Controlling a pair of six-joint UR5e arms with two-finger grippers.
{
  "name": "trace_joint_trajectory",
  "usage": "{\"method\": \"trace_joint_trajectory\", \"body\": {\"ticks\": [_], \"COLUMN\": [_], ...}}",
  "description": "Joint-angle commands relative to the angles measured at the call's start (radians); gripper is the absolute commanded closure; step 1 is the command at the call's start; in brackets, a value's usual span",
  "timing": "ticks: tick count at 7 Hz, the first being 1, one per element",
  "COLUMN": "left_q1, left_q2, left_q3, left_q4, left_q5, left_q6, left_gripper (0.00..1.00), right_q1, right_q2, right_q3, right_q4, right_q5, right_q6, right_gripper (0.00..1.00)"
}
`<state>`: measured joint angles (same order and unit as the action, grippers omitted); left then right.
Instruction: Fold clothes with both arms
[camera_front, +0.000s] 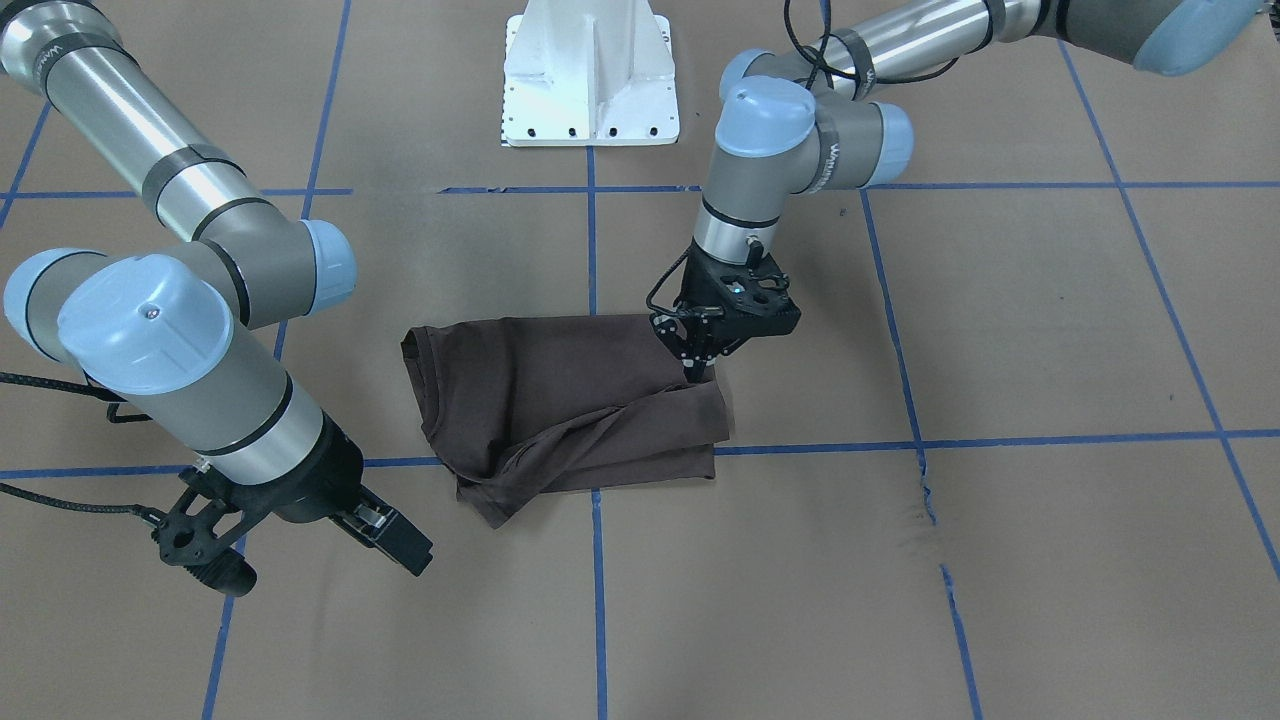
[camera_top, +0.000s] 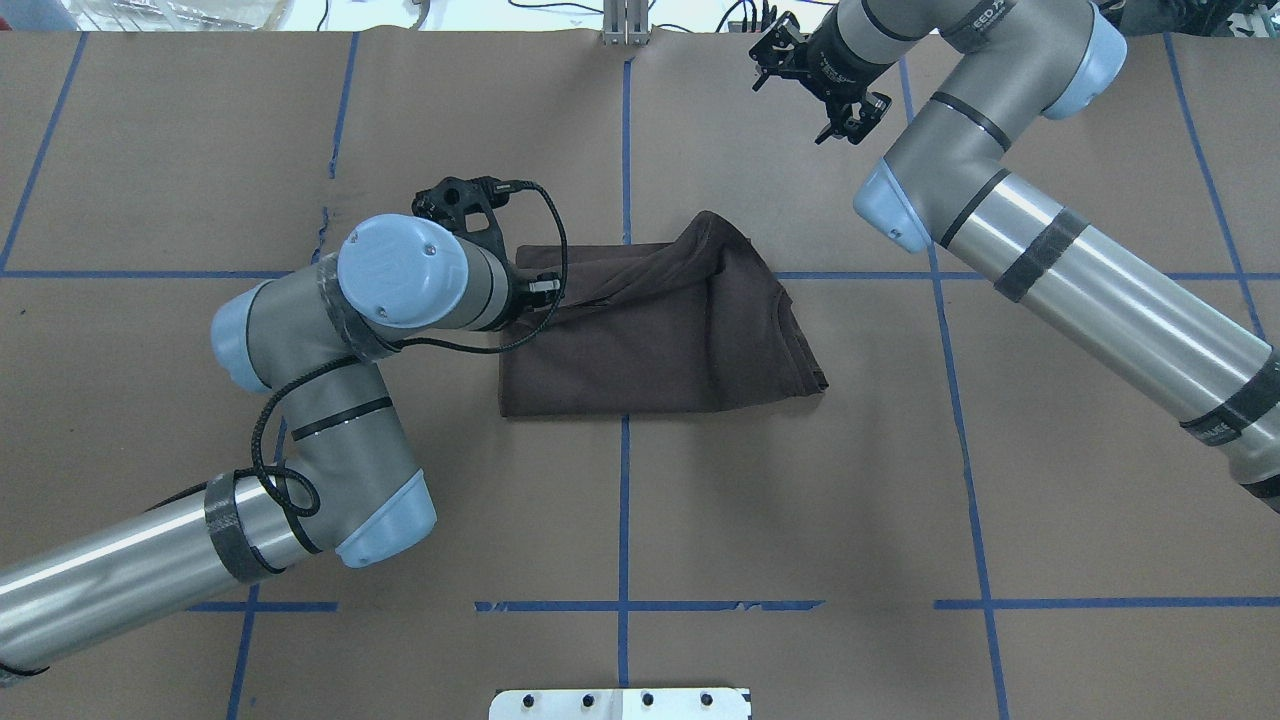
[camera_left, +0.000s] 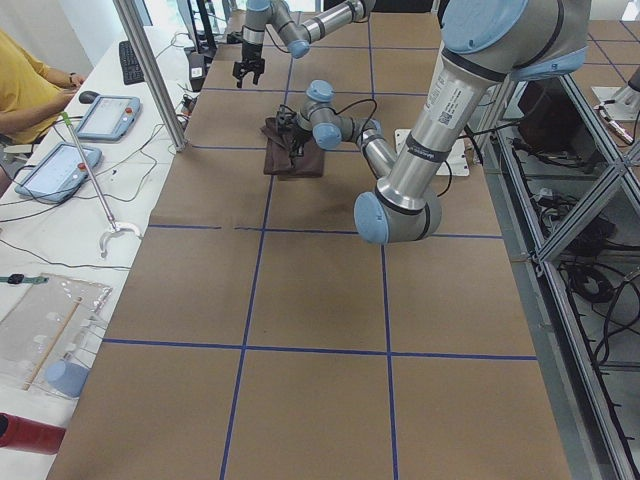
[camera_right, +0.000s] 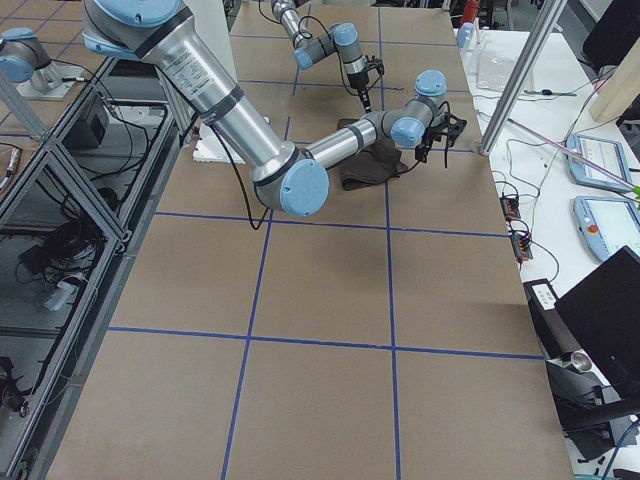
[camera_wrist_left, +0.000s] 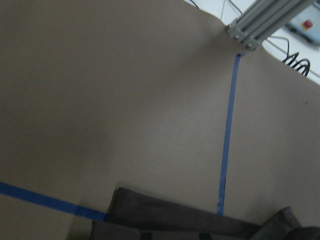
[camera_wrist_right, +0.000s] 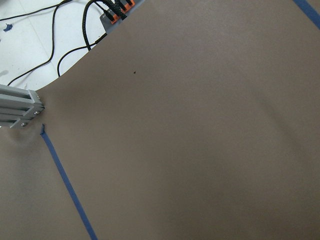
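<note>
The T-shirt (camera_top: 660, 340) is lying folded in the middle of the tabletop (camera_top: 800, 500). The left hand (camera_front: 697, 372) is closed and empty above its left edge. Farther off, the right hand (camera_top: 850, 120) is hanging above the tabletop's far side, fingers apart.

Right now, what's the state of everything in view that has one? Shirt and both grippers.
T-shirt: lying on the table, folded into a rough rectangle, top layer rumpled.
left gripper: above the shirt's edge, fingers together, holding nothing.
right gripper: away from the shirt, holding nothing; open.
</note>
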<state>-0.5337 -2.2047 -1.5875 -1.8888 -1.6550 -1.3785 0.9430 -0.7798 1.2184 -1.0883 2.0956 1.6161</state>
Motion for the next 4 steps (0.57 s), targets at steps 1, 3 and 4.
{"method": "trace_joint_trajectory", "body": {"ticks": [1, 3, 4], "left_q1": [0.047, 0.041, 0.028], "left_q2": [0.006, 0.01, 0.005], "left_q3": [0.014, 0.043, 0.055], "left_q4": [0.011, -0.016, -0.035], "left_q5": [-0.034, -0.028, -0.028], "left_q6": [0.013, 0.029, 0.03], "left_gripper": [1.0, 1.0, 1.0], "right_q1": [-0.004, -0.01, -0.009], "right_q2": [-0.004, -0.01, -0.015], "right_q3": [0.003, 0.022, 0.027], "right_q4": [0.001, -0.001, -0.002], "right_q5": [-0.002, -0.002, 0.0], "right_q6": [-0.001, 0.001, 0.001], "right_gripper": [0.0, 0.0, 0.0]}}
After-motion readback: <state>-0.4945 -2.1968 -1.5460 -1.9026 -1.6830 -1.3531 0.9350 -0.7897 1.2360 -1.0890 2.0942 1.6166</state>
